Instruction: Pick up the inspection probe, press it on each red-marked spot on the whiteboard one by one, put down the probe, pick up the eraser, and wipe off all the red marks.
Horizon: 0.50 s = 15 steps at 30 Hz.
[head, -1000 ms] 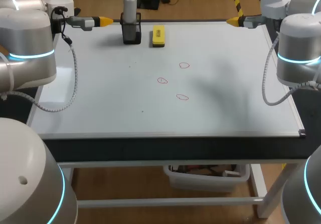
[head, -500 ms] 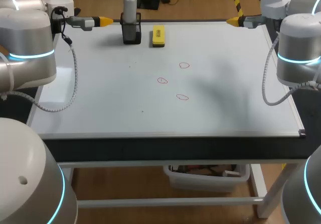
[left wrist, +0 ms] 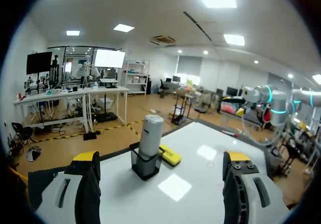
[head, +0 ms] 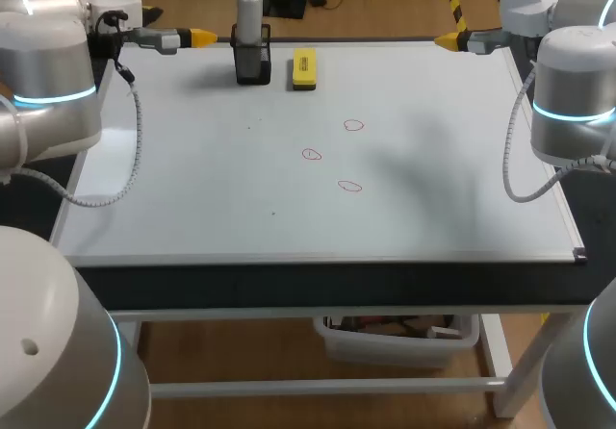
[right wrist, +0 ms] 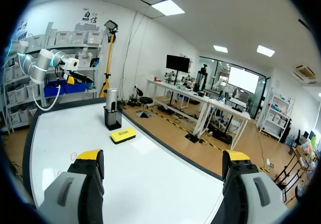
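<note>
My left gripper (head: pixel 203 37) hangs spread just beside the probe (head: pixel 249 10); my right gripper (head: pixel 445 39), also spread, is well apart from the probe, with the eraser (head: pixel 304 68) between.

Whiteboard (head: pixel 192 198) with holder (head: pixel 253 63), eraser (head: pixel 304 68), 3 marks (head: pixel 311 154)

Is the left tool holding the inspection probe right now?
No, the inspection probe stands upright in its black holder, and the left tool is beside it, not touching it.
</note>
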Each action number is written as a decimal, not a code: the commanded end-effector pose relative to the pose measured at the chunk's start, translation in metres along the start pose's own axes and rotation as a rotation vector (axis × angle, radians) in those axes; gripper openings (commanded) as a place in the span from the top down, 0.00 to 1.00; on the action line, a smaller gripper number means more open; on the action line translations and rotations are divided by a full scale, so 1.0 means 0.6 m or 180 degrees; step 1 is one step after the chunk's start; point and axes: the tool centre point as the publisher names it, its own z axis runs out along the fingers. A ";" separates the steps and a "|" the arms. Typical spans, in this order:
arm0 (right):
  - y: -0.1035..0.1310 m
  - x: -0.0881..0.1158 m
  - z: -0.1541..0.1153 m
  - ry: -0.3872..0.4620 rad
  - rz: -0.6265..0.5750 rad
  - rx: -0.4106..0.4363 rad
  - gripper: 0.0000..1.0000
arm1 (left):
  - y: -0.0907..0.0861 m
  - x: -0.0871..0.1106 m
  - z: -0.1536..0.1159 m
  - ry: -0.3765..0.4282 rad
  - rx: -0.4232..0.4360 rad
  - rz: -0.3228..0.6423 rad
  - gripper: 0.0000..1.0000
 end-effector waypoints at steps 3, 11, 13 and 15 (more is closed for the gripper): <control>0.000 0.000 0.000 0.0000 0.0000 0.0003 0.00 | 0.016 -0.057 0.057 0.0602 0.0213 0.0100 0.00; 0.000 0.000 0.000 0.0000 0.0000 0.0003 0.00 | 0.015 -0.086 0.108 0.1143 0.0382 0.0266 0.00; 0.000 0.000 0.000 0.0000 0.0000 0.0003 0.00 | 0.014 -0.094 0.121 0.1232 0.0366 0.0309 0.00; 0.000 0.000 0.000 0.0000 0.0000 0.0003 0.00 | 0.014 -0.104 0.135 0.1300 0.0358 0.0345 0.00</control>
